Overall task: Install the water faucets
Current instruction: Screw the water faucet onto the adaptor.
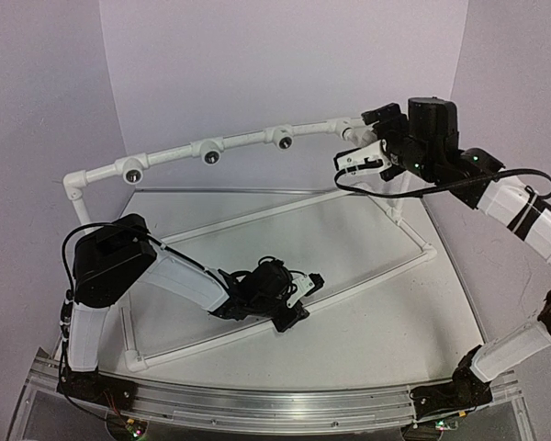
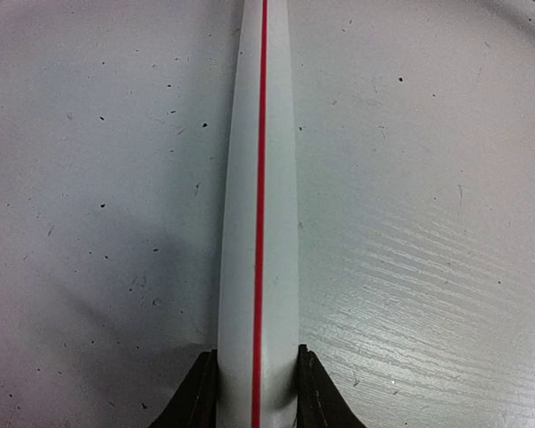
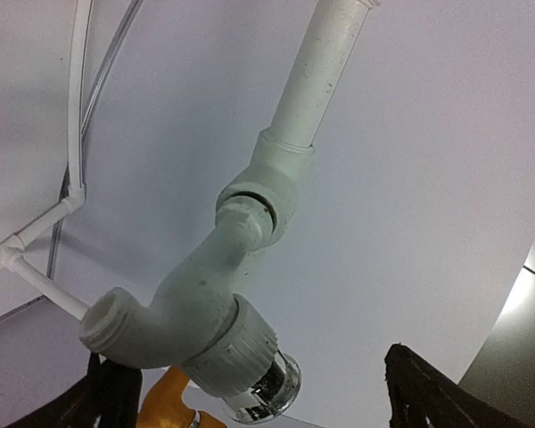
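Observation:
A white water faucet (image 3: 196, 303) with a chrome cap (image 3: 276, 397) is seated in a fitting (image 3: 276, 178) at the end of a white pipe. A yellow-orange piece (image 3: 165, 397) shows just under it. My right gripper (image 3: 250, 361) is open, its dark fingers (image 3: 428, 392) standing wide on either side of the faucet; the right finger is clear of it. In the top view this gripper (image 1: 360, 158) is at the pipe frame's (image 1: 248, 138) far right corner. My left gripper (image 2: 257, 357) is shut on a white pipe with a red stripe (image 2: 259, 178), low on the frame (image 1: 303, 285).
The raised rail carries three round dark sockets (image 1: 211, 154). The frame's base pipes (image 1: 376, 276) lie on a pale table (image 1: 349, 322). Purple walls close in the back and sides. A black cable (image 1: 422, 191) loops under my right wrist.

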`<state>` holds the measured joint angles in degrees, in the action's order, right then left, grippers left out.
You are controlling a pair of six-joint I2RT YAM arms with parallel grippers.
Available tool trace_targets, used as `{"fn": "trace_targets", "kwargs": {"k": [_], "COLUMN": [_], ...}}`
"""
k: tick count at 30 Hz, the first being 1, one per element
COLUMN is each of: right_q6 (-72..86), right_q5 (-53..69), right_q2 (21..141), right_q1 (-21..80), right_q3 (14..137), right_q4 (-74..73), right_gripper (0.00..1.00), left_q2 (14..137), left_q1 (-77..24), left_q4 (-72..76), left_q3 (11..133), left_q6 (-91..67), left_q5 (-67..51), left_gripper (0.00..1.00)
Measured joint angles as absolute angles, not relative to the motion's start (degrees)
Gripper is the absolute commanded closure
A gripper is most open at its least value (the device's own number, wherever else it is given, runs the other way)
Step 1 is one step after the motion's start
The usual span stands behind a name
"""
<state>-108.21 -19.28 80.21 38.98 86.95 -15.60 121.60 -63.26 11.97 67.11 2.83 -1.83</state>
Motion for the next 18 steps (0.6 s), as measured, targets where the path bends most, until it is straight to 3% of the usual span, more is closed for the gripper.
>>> {"fn": "trace_targets", "kwargs": {"k": [5,9,10,12,15,18], "right_q6": [-112.8,-114.3,-114.4,-114.4,-112.3,-104.2], "right_q5": [-21.7,-22.9,-23.0,-23.0,-23.1,-23.5], "right_q2": [83.5,85.0,85.1,85.5,86.4,87.6], "right_q1": [38.9,38.7,38.7,38.7,38.7,38.7], "right_q3": [87.8,86.6,86.3,85.5,84.9,84.6], "right_q4": [-14.7,-13.5,-13.0,-11.3,-7.2,-2.4], "right_gripper": [0.46,0.46,0.53,0.76,0.95,1.0], "left_q2": [121.6,121.6,121.6,121.6,121.6,121.6], "left_q1": [-63.3,-63.2,-63.2,-63.2,-63.2,-63.2], "left_q4": [12.0,12.0,12.0,12.0,12.0,12.0], "left_q3": [67.1,67.1,67.1,67.1,67.1,67.1], "left_q6": [2.8,2.8,2.8,2.8,2.8,2.8], "left_q5": [-1.8,-1.8,-1.8,-1.8,-1.9,-2.0], "left_gripper": [1.0,1.0,1.0,1.0,1.0,1.0]}}
